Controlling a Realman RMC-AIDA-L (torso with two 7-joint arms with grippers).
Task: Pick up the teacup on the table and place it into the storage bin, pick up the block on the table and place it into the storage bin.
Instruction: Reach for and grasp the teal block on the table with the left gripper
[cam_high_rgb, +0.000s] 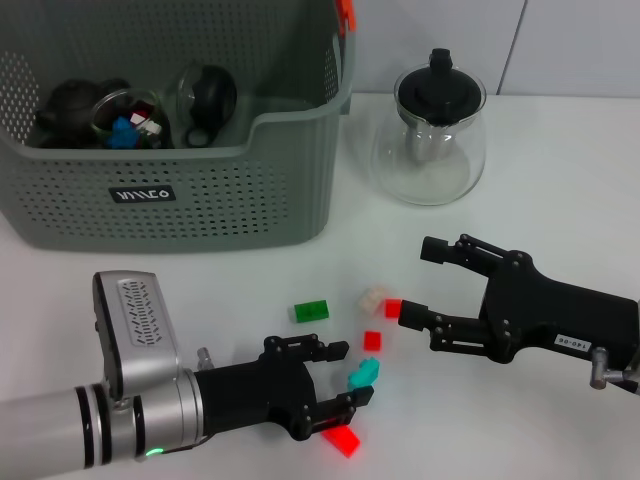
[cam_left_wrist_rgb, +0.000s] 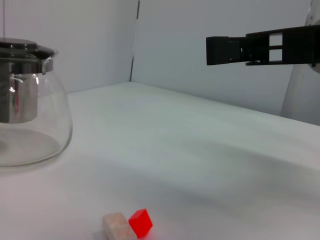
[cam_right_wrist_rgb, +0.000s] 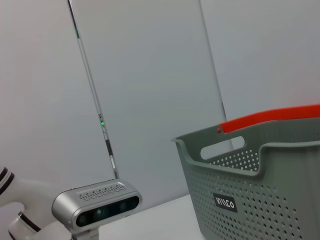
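Head view: left pincer (cam_high_rgb: 338, 376) sits low in the frame, bottom centre, fingers spread wide around a teal block (cam_high_rgb: 363, 374). The block lies between the two fingertips; can't tell if either one touches it. Nothing gripped.

Right pincer (cam_high_rgb: 418, 281) is at mid right of the frame, above the white counter (cam_high_rgb: 560, 170), jaws wide apart and empty. Its lower fingertip is just beside a small red block (cam_high_rgb: 393, 308).

Loose blocks on the counter between the two pincers:
- green block (cam_high_rgb: 311, 311), left of the group
- beige block (cam_high_rgb: 374, 298), touching or just beside the small red block
- another red block (cam_high_rgb: 372, 340), below those two
- larger red block (cam_high_rgb: 342, 439), at the bottom edge under the left pincer's lower finger

Storage bin (cam_high_rgb: 240, 195): grey, perforated, fills the upper left of the frame, dipped front rim, black label facing the camera. Inside are a dark teapot (cam_high_rgb: 70, 105), a glass cup with a black lid (cam_high_rgb: 205, 100), and some blue and red bits; can't make out more.

Glass teapot (cam_high_rgb: 432, 140) with a black lid stands upright on the counter at upper centre right, well apart from the blocks, just right of the bin.

Left wrist view: glass teapot at the left edge, beige and red blocks touching at the bottom, right pincer's finger at upper right.

Right wrist view: bin at lower right.
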